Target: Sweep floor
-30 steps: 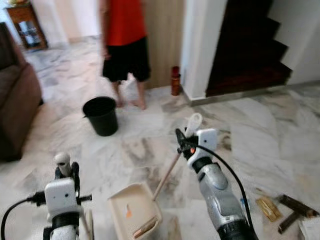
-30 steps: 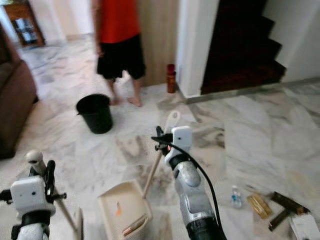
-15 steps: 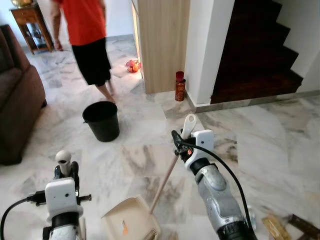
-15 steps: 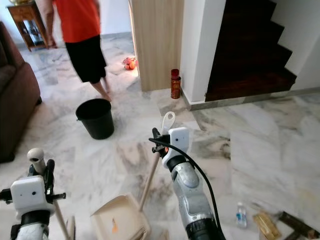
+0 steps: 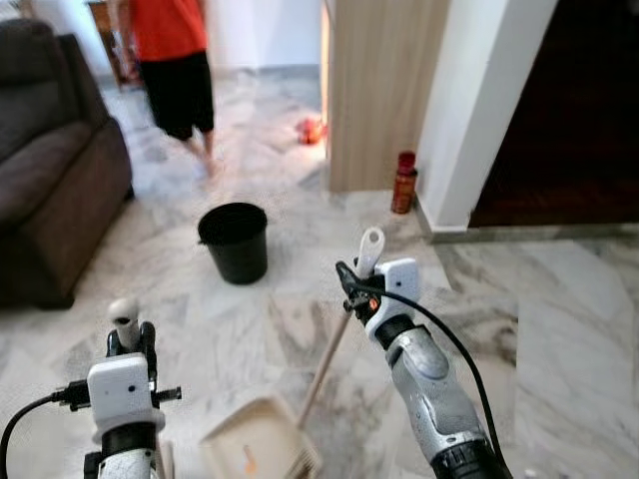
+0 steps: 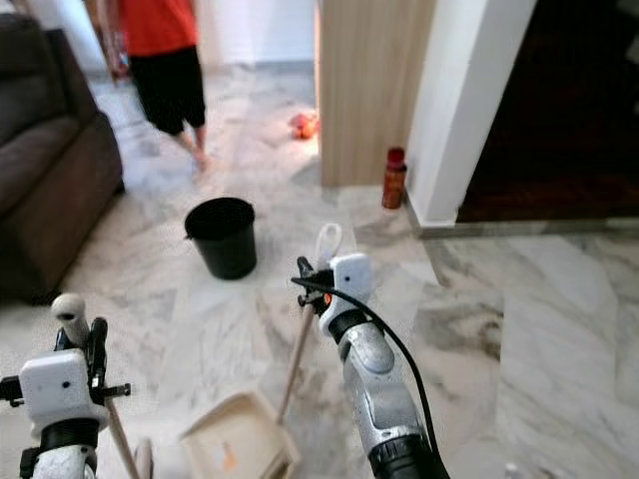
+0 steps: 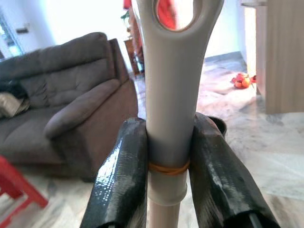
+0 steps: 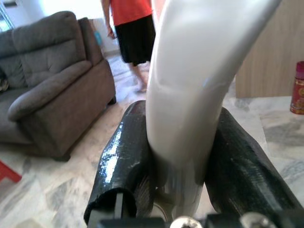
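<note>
**Camera swings toward the bucket, tools in both end effectors**

Debris that lay on the floor to the robot's right a second ago has left the head views; they now face the black bucket, so the robot has likely turned to carry its load there. Right end effector pinches the pale dustpan handle, whose pole slants down to the dustpan on the marble floor. Left end effector is clamped on the grey broom handle. A person walks beyond the bucket, farther off than before; a sofa flanks the left, a red bottle stands by the pillar.
</note>
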You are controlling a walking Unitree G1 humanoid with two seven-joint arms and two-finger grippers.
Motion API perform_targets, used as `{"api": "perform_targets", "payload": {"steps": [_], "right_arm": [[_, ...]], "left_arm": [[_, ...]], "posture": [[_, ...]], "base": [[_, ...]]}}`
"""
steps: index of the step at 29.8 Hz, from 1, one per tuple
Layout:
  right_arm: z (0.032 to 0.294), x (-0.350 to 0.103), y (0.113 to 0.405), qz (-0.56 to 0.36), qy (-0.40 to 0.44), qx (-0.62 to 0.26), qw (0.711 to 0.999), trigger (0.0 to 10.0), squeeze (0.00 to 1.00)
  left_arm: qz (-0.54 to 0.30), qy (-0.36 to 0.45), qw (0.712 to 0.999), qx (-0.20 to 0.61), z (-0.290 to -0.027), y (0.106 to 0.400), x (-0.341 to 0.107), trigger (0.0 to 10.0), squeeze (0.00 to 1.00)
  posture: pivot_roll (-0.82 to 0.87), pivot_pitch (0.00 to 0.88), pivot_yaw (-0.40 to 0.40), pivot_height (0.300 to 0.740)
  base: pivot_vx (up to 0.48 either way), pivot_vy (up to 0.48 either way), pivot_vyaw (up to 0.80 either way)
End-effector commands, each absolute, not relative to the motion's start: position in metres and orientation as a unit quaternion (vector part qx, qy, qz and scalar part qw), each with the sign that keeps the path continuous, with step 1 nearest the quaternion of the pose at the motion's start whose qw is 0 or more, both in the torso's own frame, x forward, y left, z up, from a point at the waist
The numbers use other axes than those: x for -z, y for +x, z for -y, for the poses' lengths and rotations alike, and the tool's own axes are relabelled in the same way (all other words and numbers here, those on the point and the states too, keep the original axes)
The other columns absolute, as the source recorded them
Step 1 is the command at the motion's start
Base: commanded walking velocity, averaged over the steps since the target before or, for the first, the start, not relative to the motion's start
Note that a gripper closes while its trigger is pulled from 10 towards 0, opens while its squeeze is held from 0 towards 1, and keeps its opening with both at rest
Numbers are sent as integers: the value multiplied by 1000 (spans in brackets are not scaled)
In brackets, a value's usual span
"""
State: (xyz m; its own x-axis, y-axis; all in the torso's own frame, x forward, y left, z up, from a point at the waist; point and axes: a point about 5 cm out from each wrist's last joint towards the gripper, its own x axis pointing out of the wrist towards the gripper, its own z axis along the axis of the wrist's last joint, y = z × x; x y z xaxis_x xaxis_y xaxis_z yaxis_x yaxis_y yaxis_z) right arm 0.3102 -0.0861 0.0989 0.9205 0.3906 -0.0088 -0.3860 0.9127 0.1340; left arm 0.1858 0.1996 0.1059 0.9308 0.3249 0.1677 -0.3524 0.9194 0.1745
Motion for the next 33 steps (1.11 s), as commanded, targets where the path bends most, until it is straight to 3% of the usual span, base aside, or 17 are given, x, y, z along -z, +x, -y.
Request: {"api": "perform_targets", "payload": {"steps": [1,28,33], "right_arm": [[89,-111,314,7,60,-197,979,10000,0],[80,-111,309,3,59,-232,971,10000,0],[79,-112,308,4,60,-237,970,10000,0]], "left_arm": [[90,103,976,-168,-198,187,-113,10000,0],[86,103,976,-173,-199,185,-113,10000,0],[87,104,975,-174,-199,185,-113,10000,0]], "posture": [[-37,0,49,740],[-26,0,44,740],[-25,0,45,740]], "base": [[386,0,0],[387,0,82],[388,0,655]]}}
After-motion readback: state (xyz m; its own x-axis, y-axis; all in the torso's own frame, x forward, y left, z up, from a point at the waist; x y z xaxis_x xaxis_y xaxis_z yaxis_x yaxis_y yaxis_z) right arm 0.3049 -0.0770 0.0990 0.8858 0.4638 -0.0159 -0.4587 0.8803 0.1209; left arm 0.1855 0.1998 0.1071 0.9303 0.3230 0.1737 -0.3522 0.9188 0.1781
